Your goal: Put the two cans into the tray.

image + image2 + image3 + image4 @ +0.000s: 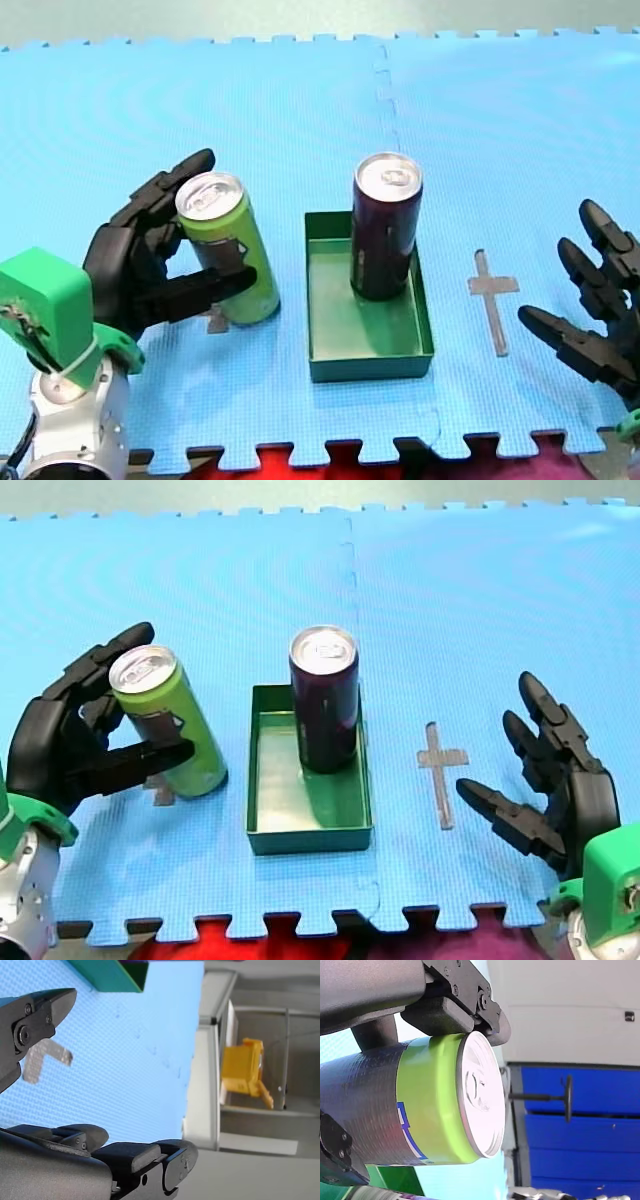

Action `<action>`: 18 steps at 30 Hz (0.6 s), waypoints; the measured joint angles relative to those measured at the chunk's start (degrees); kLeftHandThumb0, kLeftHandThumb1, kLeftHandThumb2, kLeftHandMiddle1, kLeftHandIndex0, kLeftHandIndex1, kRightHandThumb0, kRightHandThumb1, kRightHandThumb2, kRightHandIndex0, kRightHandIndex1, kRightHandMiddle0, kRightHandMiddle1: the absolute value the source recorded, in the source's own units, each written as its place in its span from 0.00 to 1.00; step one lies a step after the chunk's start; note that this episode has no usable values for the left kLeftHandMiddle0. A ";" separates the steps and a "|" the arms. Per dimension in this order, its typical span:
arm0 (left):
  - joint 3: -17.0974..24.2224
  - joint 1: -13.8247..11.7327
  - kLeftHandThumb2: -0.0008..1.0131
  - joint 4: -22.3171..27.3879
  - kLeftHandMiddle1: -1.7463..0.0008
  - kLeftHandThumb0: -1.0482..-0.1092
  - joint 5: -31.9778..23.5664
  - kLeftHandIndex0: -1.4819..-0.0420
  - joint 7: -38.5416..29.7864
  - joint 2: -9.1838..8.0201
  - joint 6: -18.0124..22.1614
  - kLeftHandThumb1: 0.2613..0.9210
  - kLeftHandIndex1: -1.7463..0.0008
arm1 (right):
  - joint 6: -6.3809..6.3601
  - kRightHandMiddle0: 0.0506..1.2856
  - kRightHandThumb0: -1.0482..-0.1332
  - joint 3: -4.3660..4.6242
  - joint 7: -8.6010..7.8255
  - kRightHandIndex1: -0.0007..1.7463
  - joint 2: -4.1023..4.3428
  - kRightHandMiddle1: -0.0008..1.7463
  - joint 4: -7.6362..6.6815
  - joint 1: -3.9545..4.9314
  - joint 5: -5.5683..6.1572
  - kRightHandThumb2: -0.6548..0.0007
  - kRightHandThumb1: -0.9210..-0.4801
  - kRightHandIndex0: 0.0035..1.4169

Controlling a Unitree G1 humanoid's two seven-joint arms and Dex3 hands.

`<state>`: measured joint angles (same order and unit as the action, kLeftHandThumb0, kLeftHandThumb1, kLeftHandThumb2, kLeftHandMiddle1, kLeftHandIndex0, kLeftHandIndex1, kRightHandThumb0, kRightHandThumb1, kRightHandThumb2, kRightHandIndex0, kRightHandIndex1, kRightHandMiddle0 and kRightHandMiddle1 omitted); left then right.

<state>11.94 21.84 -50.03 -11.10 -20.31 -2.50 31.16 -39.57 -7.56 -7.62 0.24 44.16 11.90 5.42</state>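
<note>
Left hand (140, 272) is around green can (228, 248), lid (480, 1095) facing second wrist view, beside tray (370, 335) holding purple can (385, 235); right hand (595, 312) empty opposite.

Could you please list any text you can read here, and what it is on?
No text is readable.
Green can, between the left hand's fingers: dark label with blue mark, too blurred.
Purple can, standing in the green tray: print too blurred.
Right hand, beside the tray: holds nothing.

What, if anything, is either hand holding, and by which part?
Left hand is around the green can's side, not yet gripping it; right hand, beside the tape cross, holds nothing.
</note>
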 measured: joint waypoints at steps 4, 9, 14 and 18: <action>0.27 -0.31 0.92 -0.74 0.00 0.72 0.64 0.68 1.71 0.42 4.70 0.15 0.07 | 0.19 0.22 0.37 0.04 0.05 0.00 -0.03 0.00 -0.01 0.00 -0.07 1.00 0.51 0.26; 0.80 -0.22 0.96 -2.85 0.00 0.73 1.93 0.65 5.96 1.49 10.99 0.11 0.00 | 0.19 0.22 0.37 0.06 0.04 0.00 -0.08 0.00 -0.01 0.00 -0.08 1.00 0.51 0.26; 1.72 1.50 0.96 -8.08 0.00 0.73 1.96 0.64 8.07 1.92 16.95 0.10 0.00 | 0.21 0.22 0.36 0.06 0.04 0.00 -0.07 0.00 -0.22 -0.10 -0.07 1.00 0.51 0.26; 2.01 2.58 0.96 -10.92 0.00 0.74 1.92 0.63 8.10 1.74 18.64 0.09 0.00 | 0.23 0.22 0.36 0.03 0.05 0.00 -0.07 0.00 -0.28 -0.19 -0.07 1.00 0.51 0.26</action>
<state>13.95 24.42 -60.95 -9.18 -12.21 -0.76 49.80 -39.35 -7.53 -7.58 0.17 43.88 11.70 5.35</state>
